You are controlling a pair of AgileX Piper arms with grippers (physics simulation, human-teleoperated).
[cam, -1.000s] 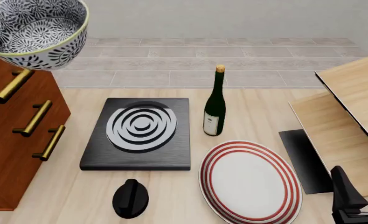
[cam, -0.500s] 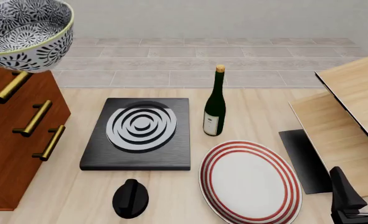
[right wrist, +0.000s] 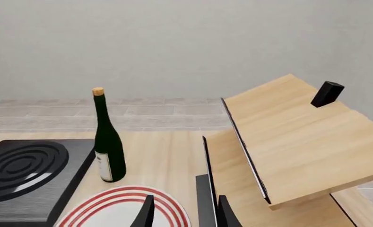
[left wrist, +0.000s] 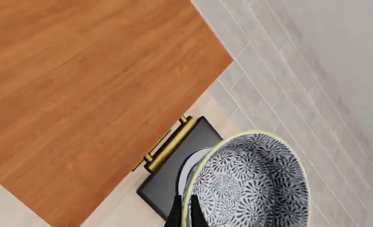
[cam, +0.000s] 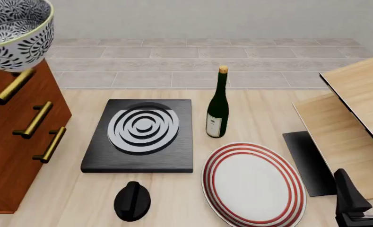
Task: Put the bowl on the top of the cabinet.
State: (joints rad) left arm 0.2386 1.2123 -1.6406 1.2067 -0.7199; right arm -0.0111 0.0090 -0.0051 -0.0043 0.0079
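The bowl (cam: 13,35), white with a dense black floral pattern and a yellowish rim, hangs at the far left near the top edge of the reddish-brown cabinet (cam: 10,142). In the left wrist view my left gripper (left wrist: 186,215) is shut on the rim of the bowl (left wrist: 252,184), which is held out past the front edge of the cabinet top (left wrist: 91,90), near a brass handle (left wrist: 167,144). The front view does not show the left gripper. My right gripper (cam: 368,189) rests open at the near right, far from the bowl, with nothing between its fingers (right wrist: 147,213).
A black hob plate (cam: 139,137) lies mid-table with a dark green bottle (cam: 218,109) to its right. A red-ringed plate (cam: 254,182) and a black knob (cam: 133,201) lie near the front. Pale wood boards (cam: 356,118) over a black pad (cam: 307,163) stand at the right.
The bowl has moved left in the left gripper's hold, closer to the cabinet but not yet over its top. The right arm has not moved.
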